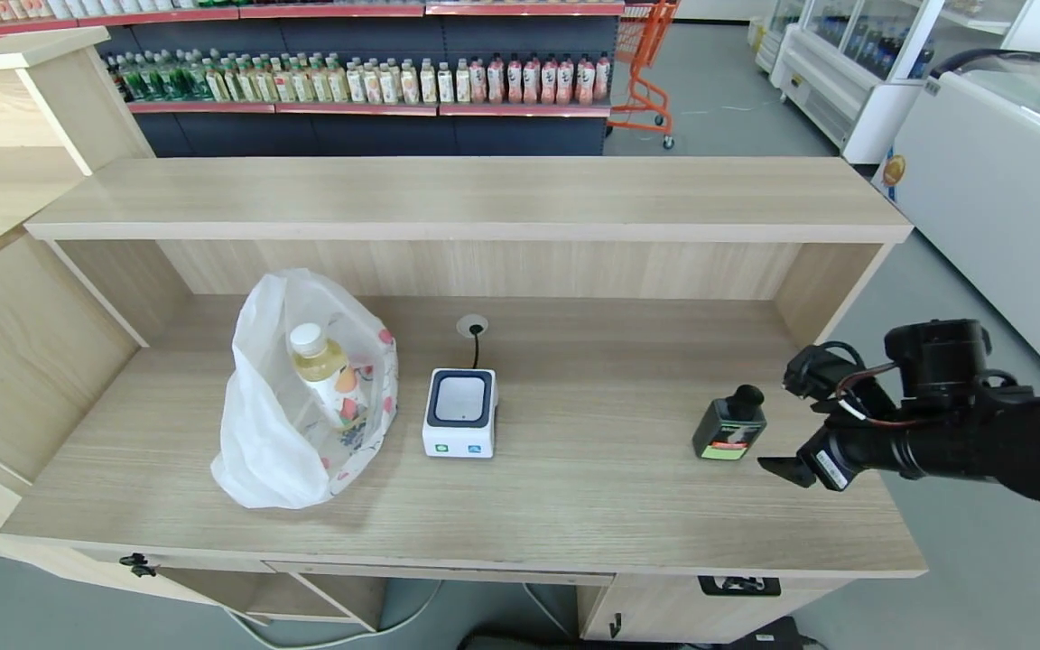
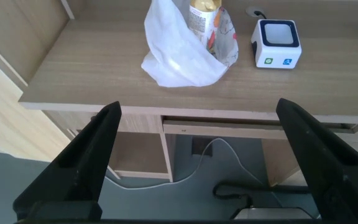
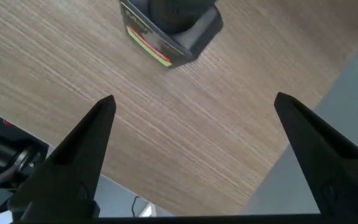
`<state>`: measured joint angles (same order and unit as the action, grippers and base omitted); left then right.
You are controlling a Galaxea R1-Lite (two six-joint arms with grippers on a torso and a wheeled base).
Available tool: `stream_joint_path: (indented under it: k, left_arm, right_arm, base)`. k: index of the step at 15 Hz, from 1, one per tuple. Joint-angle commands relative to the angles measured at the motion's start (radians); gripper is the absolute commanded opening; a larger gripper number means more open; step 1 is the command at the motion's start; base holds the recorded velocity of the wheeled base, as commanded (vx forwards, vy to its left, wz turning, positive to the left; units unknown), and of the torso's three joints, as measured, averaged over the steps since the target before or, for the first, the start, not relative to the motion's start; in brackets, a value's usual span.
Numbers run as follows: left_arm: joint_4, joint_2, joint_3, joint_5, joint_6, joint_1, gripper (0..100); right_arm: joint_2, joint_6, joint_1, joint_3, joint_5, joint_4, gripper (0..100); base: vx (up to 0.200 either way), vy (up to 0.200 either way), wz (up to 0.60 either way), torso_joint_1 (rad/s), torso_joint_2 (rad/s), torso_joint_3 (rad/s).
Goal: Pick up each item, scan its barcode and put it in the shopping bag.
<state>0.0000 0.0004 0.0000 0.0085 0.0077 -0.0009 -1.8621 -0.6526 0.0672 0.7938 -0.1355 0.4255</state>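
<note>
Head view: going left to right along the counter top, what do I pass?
shopping bag → scanner → dark bottle → right gripper

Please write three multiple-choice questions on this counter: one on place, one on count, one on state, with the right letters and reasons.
1. Where does the scanner stand?
A. between the bag and the dark bottle
B. inside the bag
C. on the floor

2. How many bottles show in the bag?
A. none
B. one
C. three

3. How do the fingers of the right gripper stand?
A. shut on the dark bottle
B. open, holding nothing
C. shut on the scanner

Answers:
1 A, bag on its left, dark bottle on its right.
2 B, one pale bottle shows through the plastic.
3 B, the fingers stand apart, nothing between them.
</note>
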Motion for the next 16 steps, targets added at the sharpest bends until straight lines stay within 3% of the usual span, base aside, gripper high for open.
stream_joint_path:
  k: [1, 7, 12, 13, 16]
  left_arm:
    - [0.0, 0.0, 0.0, 0.001, 0.0, -0.001, 100]
    - [0.0, 0.0, 0.0, 0.001, 0.0, -0.001, 100]
    - [0.0, 0.0, 0.0, 0.001, 0.0, -0.001, 100]
    - [0.0, 0.0, 0.0, 0.001, 0.0, -0.001, 100]
    - [0.0, 0.0, 0.0, 0.001, 0.0, 0.001, 100]
  right_arm:
    - [-0.077, -0.002, 0.031, 0.021, -0.004, 0.027, 100]
    - [-0.195, -0.009, 0.08, 0.087, -0.001, 0.125, 100]
    - [-0.249, 0.001, 0.098, 0.168, -0.01, 0.128, 100]
    - [-0.25, 0.001, 0.1, 0.174, -0.024, 0.128, 0]
    - [-0.275, -0.002, 0.105, 0.196, -0.036, 0.13, 0]
  base:
    - [0.0, 0.0, 0.0, 0.0, 0.0, 0.0]
    - [0.0, 0.0, 0.0, 0.0, 0.0, 0.0]
    - [0.0, 0.0, 0.0, 0.0, 0.0, 0.0]
    - [0.0, 0.0, 0.0, 0.0, 0.0, 0.0]
    - [0.0, 0.0, 0.0, 0.0, 0.0, 0.0]
